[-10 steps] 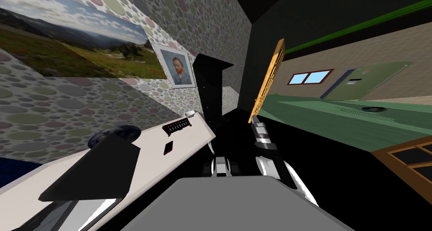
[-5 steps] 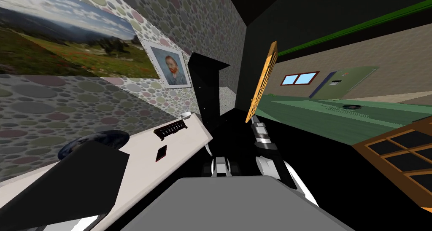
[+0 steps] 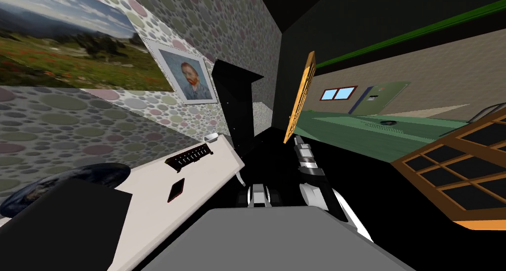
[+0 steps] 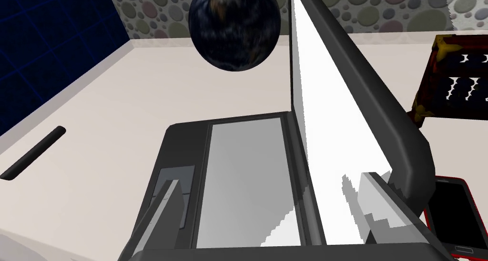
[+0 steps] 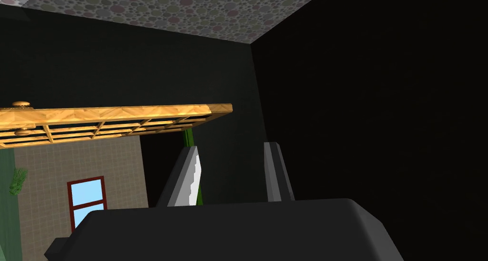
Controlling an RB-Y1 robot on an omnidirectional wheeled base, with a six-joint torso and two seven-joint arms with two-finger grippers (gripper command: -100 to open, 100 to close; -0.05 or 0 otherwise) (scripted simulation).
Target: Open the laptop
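1. Laptop (image 4: pixel 248 177) sits open on the pale desk (image 4: pixel 105 120), straight ahead of the left gripper (image 4: pixel 269 179), its white screen raised above the grey keyboard deck.
2. That gripper is spread wide and clasps nothing. One finger is over the trackpad, the other past the lid's corner. That second finger cuts partly across the screen, so I cannot tell whether it touches.
3. In the head view the lid's dark back is cropped by the lower-left corner.
4. A red-edged phone (image 4: pixel 450 210) and a dark red rack (image 4: pixel 452 77) lie beyond the lid, both cut off.
5. A dark globe (image 4: pixel 233 27) stands behind the laptop.
6. The right gripper (image 5: pixel 232 147) hangs off the desk, empty, with its fingers a narrow gap apart.
7. Spotted wallpaper (image 3: pixel 74 119) with a portrait (image 3: pixel 188 77) backs the desk. An orange lattice door (image 3: pixel 299 100) stands against a black area.
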